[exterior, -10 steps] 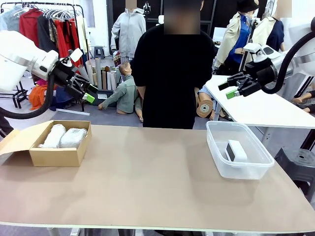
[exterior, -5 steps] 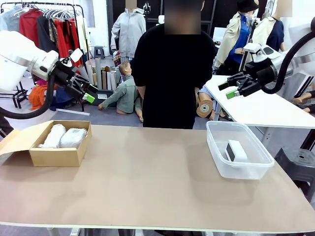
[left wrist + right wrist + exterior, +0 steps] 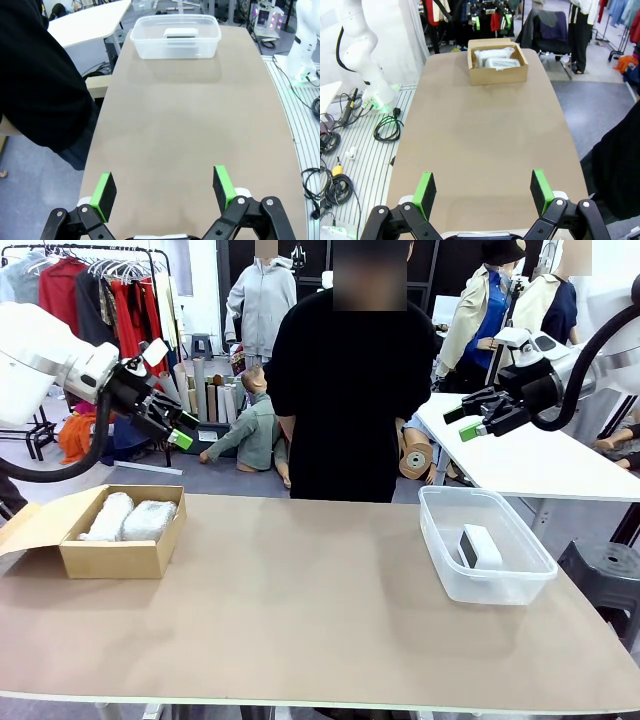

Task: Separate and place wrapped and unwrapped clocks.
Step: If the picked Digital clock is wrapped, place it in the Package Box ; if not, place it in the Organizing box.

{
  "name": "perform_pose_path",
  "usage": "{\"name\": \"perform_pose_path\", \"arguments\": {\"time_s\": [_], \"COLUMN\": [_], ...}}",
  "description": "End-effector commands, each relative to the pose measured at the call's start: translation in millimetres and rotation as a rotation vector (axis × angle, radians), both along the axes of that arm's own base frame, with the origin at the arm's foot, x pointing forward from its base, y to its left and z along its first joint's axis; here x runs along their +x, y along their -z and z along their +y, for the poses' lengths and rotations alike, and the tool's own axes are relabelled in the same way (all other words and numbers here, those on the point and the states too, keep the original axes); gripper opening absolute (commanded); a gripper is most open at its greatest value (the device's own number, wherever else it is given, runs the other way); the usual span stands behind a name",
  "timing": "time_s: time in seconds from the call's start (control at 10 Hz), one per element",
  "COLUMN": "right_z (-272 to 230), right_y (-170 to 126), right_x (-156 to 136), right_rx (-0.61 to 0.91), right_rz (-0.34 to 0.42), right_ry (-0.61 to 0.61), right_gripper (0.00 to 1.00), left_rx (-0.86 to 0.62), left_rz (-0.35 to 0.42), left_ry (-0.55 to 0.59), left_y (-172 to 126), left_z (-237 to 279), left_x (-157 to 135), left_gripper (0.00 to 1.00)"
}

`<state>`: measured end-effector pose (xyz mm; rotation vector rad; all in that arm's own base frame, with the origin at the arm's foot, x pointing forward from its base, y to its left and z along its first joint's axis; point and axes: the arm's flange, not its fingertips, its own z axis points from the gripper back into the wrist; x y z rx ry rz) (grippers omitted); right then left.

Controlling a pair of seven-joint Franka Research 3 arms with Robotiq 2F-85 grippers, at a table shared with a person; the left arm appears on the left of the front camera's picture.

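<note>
Taking the cardboard box (image 3: 125, 540) as the landmark, both wrapped clocks lie inside it side by side: the long bundle (image 3: 107, 516) toward the box's outer flap, the squat bundle (image 3: 150, 519) touching it on the inner side. Well apart from the box, at the other end of the surface (image 3: 300, 610), the bare white clock (image 3: 480, 546) sits in the clear tub (image 3: 485, 585). The left end effector (image 3: 170, 428) hangs above the box, jaws spread and empty; the right end effector (image 3: 470, 420) is raised far from the box, above the tub, likewise spread and empty. The film looks crinkly and probably slick, so a bundle wants pinching across its middle; the bare clock seems rigid, smooth and light, best taken across its narrow sides.
</note>
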<state>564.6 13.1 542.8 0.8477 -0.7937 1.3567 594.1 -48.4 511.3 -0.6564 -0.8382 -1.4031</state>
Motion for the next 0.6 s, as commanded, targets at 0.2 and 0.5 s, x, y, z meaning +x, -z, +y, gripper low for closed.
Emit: {"name": "perform_pose_path", "arguments": {"time_s": [0.2, 0.5], "right_z": [-0.1, -0.1], "right_y": [-1.5, -1.5], "right_x": [-0.3, -0.3], "right_rx": [-0.003, -0.003], "right_rz": [-0.004, -0.004], "right_ry": [0.001, 0.001], "right_gripper": [1.0, 1.0], "left_rx": [-0.003, -0.003], "left_rz": [0.003, 0.003], "left_ry": [0.005, 0.005], "left_y": [-0.6, -0.6], "left_z": [-0.6, -0.6], "left_x": [-0.9, -0.9], "left_gripper": [1.0, 1.0]}}
